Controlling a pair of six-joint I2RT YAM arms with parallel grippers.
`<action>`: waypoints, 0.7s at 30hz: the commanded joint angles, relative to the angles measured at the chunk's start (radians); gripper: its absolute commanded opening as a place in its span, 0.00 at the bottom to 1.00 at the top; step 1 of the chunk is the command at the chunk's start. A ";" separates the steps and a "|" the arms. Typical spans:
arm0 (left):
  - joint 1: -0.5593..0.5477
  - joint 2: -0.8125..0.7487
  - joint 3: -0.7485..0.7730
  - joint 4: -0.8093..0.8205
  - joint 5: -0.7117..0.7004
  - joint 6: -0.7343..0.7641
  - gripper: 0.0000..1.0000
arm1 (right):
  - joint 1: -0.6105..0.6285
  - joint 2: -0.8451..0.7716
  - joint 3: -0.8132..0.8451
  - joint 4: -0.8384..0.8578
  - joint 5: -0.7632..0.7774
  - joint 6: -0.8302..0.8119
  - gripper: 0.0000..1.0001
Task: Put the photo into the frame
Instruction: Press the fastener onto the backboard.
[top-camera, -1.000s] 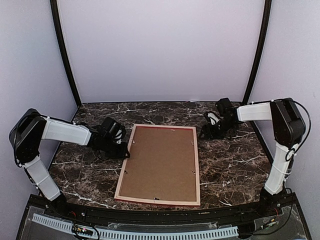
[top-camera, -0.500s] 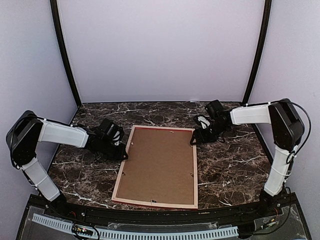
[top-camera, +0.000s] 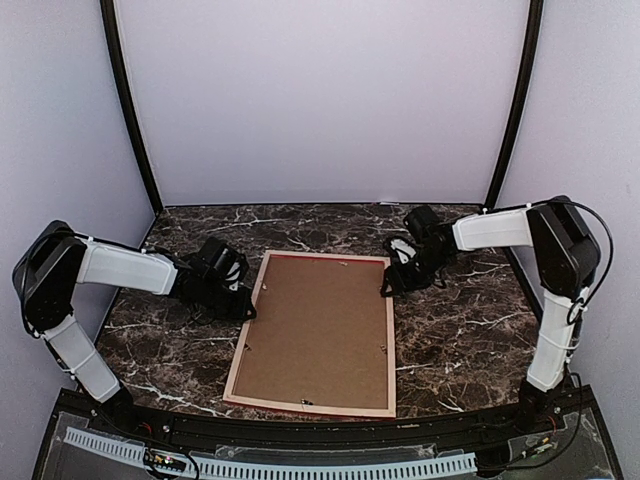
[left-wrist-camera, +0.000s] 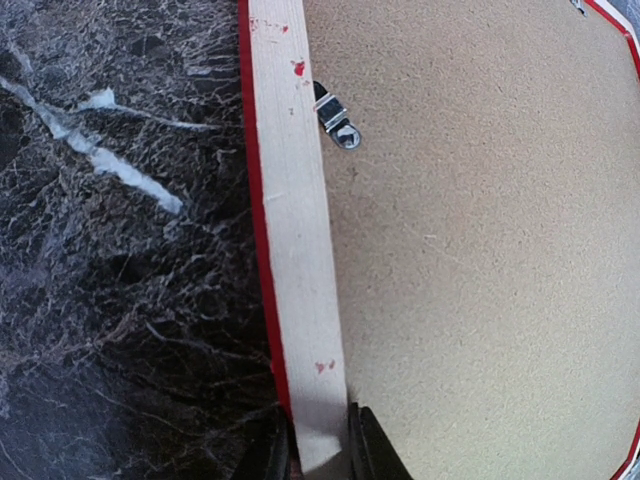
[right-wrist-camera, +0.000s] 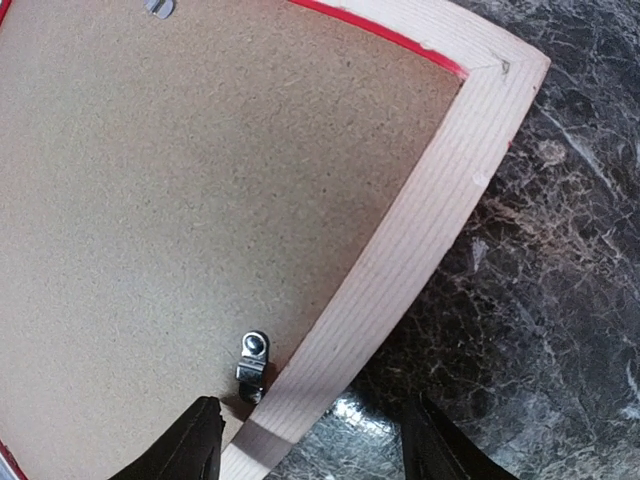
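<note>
Thin red rectangular wooden picture frame (left-wrist-camera: 295, 230) face-down, centre of dark marble table (top-camera: 460, 330) (brown fibreboard backing (top-camera: 318, 325) in it). Pinching 9 o'clock rail with left gripper (left-wrist-camera: 320, 455), forearm low. Straddling 2 o'clock rail with right gripper (right-wrist-camera: 315, 445), jaws apart.

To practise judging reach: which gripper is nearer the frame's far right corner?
Right. The right gripper straddles the frame's right rail just short of that corner; the left gripper pinches the left rail, across the backing board.
</note>
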 joint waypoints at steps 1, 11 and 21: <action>0.001 0.078 -0.055 -0.165 -0.002 0.042 0.21 | 0.008 0.031 0.039 0.008 0.010 -0.006 0.62; 0.001 0.085 -0.051 -0.165 -0.002 0.047 0.21 | 0.008 0.074 0.073 -0.004 0.030 -0.014 0.53; 0.001 0.087 -0.045 -0.173 -0.007 0.050 0.21 | 0.009 0.079 0.046 -0.026 0.105 -0.071 0.45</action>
